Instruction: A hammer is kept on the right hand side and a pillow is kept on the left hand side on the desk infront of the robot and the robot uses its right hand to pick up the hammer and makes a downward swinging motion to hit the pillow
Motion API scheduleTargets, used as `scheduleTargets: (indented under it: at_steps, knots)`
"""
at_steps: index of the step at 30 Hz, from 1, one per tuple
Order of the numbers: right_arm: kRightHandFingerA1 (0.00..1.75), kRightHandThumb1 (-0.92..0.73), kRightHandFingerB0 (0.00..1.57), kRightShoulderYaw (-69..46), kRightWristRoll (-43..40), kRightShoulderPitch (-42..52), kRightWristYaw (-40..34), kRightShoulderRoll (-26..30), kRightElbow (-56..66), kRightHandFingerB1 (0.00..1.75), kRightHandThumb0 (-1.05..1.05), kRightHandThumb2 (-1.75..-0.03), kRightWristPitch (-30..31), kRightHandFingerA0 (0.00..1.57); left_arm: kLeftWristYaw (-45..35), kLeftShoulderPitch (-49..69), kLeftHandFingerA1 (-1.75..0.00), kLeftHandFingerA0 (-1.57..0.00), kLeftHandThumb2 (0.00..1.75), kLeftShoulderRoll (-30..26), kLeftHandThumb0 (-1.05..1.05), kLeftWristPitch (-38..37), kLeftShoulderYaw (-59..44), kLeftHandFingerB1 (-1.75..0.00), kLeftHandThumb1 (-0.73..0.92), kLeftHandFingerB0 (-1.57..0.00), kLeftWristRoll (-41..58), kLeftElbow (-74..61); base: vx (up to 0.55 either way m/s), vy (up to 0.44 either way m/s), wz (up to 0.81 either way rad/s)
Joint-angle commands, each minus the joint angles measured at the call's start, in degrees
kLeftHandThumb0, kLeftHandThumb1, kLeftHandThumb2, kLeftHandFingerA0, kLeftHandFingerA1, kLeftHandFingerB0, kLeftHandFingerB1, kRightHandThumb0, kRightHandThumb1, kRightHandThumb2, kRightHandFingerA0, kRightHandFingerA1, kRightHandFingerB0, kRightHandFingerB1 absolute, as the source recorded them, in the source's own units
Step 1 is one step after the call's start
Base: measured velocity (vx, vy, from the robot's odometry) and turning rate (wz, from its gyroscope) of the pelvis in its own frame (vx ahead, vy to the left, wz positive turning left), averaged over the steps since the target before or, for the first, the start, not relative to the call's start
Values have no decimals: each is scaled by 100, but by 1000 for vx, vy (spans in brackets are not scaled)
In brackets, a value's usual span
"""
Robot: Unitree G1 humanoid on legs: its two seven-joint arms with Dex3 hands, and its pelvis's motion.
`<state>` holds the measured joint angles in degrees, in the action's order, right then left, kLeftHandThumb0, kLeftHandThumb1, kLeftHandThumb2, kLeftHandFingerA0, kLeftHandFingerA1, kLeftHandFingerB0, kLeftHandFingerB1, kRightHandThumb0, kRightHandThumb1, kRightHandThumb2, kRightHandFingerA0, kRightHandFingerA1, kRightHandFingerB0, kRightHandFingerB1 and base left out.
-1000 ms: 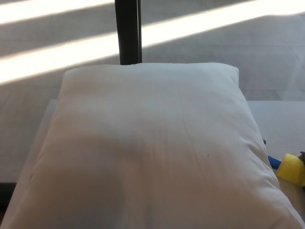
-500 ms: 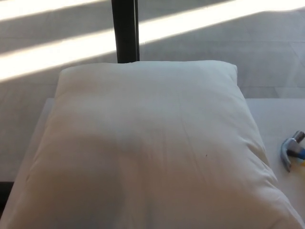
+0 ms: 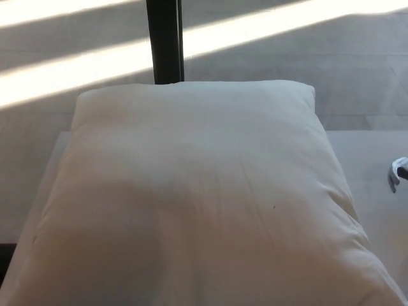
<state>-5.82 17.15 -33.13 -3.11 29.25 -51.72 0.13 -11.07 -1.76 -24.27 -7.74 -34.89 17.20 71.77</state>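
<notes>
Pillow (image 3: 197, 197) fills most of the frame on the pale counter (image 3: 370, 159), undented. Hammer (image 3: 399, 173) now only a metal sliver at the right edge, further out than half a second ago. Neither hand visible, so fingers impossible to judge. Probably mid-lift, strike still pending.

Indoor room of unclear kind, pale tiled floor (image 3: 357, 70) with sunlight stripes, dark post (image 3: 164, 41) beyond the white worktop (image 3: 366, 150)
</notes>
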Motion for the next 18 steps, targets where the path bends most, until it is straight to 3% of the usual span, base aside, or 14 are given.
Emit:
scheduleTargets:
  at_steps: [1,4,7,8,11,12,13,14,15,18]
  knots:
    - [175,-65,71,-755,-2238,-489,2008,-429,2304,172,-26,-109,3232,102,-109,75,-55,-66,61,-93,-59,-133,19,-47,72,-58,58,20,0,0,0]
    - [175,-62,68,-716,-2404,-495,2153,-535,2782,175,-25,-114,3560,100,-165,73,-56,-67,61,-81,-59,-159,-20,-48,72,-61,98,38,0,0,0]
    - [175,-66,63,-792,-2836,-667,2321,-692,3267,175,-28,-114,4460,100,-185,75,-58,-67,62,-92,-59,-156,21,-48,72,-58,62,8,0,0,0]
    - [175,-62,67,-689,-2951,-642,2488,-730,3479,175,-29,-122,4499,99,-215,81,-56,-67,61,-98,-61,-181,17,-48,72,-57,57,48,0,0,0]
    - [175,-66,62,-887,-3350,-807,2619,-811,3559,175,-32,-115,5148,101,-249,109,-54,-65,62,-95,-61,-221,57,-46,73,-54,9,79,0,0,0]
    - [175,-71,57,-990,-3464,-901,2551,-862,3613,173,-34,-105,5471,100,-231,114,-54,-66,62,-84,-61,-226,65,-46,73,-54,-2,83,0,0,0]
    - [175,-75,67,-1089,-3628,-991,2592,-880,3602,152,-35,-96,5709,103,-222,109,-57,-67,61,-71,-61,-199,31,-48,71,-59,35,82,0,0,0]
    - [175,-75,67,-1219,-3854,-1112,2663,-898,3574,152,-35,-96,6008,103,-212,100,-57,-67,61,-54,-61,-158,-20,-48,71,-59,92,79,0,0,0]
    - [175,-63,75,-1428,-4260,-1401,2904,-927,3302,158,-32,-118,6390,105,-244,151,-58,-68,62,-41,-62,-254,29,-48,72,-58,47,17,0,0,0]
    - [175,-63,80,-1427,-4402,-1519,3111,-912,3276,168,-33,-117,6449,106,-221,148,-57,-67,62,-26,-61,-251,34,-49,73,-58,41,18,0,0,0]
